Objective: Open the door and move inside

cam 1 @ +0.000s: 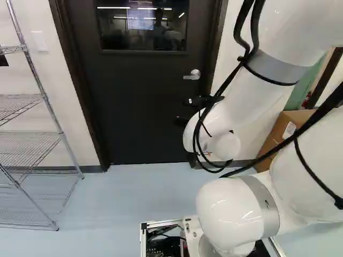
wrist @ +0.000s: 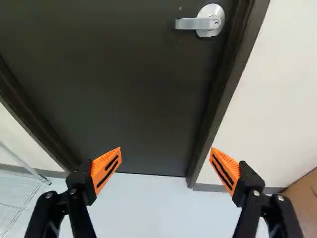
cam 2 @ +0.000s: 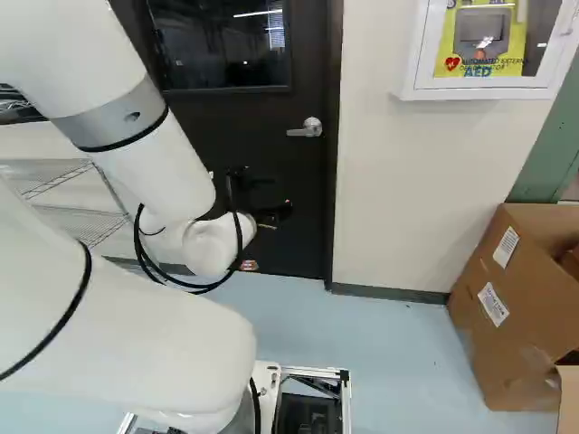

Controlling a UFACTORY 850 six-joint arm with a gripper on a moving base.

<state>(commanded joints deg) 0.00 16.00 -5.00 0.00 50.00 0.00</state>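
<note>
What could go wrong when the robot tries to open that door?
The open gripper isn't lined up with the silver handle, so it might miss or slip off. The black cables hang in loops beside the arm and could snag on the handle. Driving in while the door is shut could bump it.

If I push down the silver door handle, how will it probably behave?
The door handle will probably be stiff, as it looks like a straight metal bar. It should turn rather than slide, since one end sits on a round plate fixed to the door. Its smooth surface may be slippery.
</note>
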